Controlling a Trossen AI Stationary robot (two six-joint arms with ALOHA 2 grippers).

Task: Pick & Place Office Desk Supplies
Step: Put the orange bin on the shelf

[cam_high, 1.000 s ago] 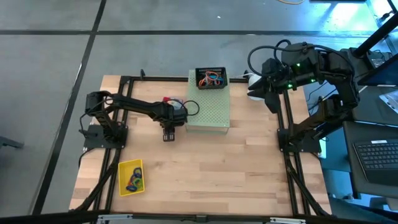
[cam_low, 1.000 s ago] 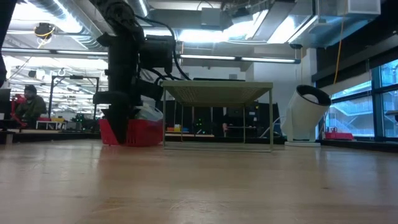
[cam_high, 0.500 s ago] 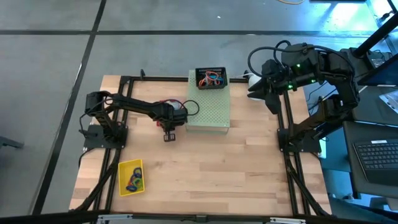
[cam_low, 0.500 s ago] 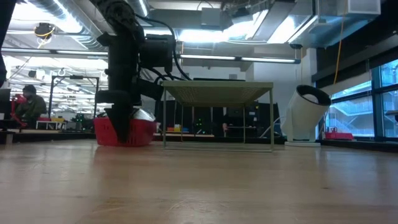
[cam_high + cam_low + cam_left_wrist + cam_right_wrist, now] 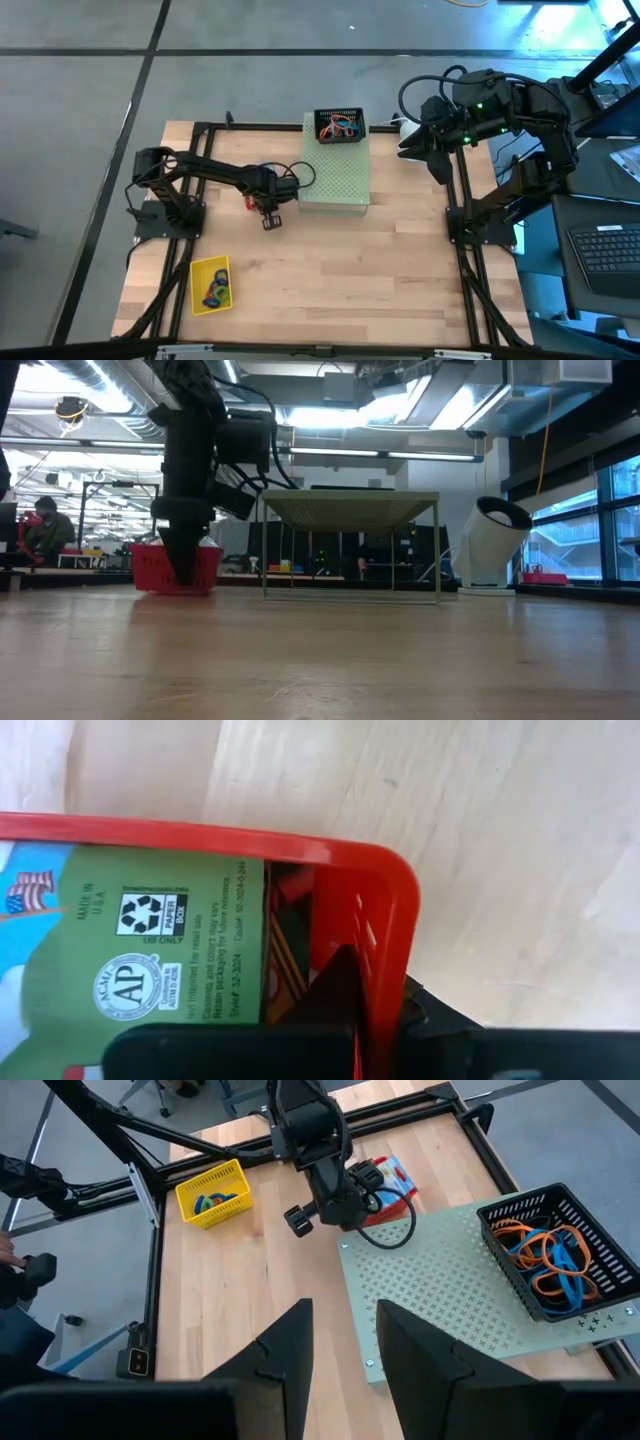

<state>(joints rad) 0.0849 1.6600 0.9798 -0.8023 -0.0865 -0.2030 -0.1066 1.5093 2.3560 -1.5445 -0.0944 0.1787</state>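
At the table's left front, a yellow basket [image 5: 210, 285] is seen with coloured rubber-band loops [image 5: 215, 290] in it, well apart from both arms. Further right, the left gripper [image 5: 262, 203] is found low over the wood, just beside the pale green perforated box [image 5: 336, 170]. Its jaws are clamped on the wall of a red basket [image 5: 392, 935], one finger inside and one outside, as the left wrist view shows. A green printed card box [image 5: 150, 945] lies inside that basket, its long axis running along the wall, on the inner side of the grip. The coming move is judged to turn on this hold: the basket trails from the gripper toward the table's back, so a drag or lift would swing its free end.

On the perforated box's far corner a black basket [image 5: 340, 126] holds orange and blue loops [image 5: 545, 1260]. At the far right, the right gripper [image 5: 340, 1350] waits high above the table's back part, jaws parted and empty.

The red basket is mostly hidden under the arm from above; its full contents cannot be made out.
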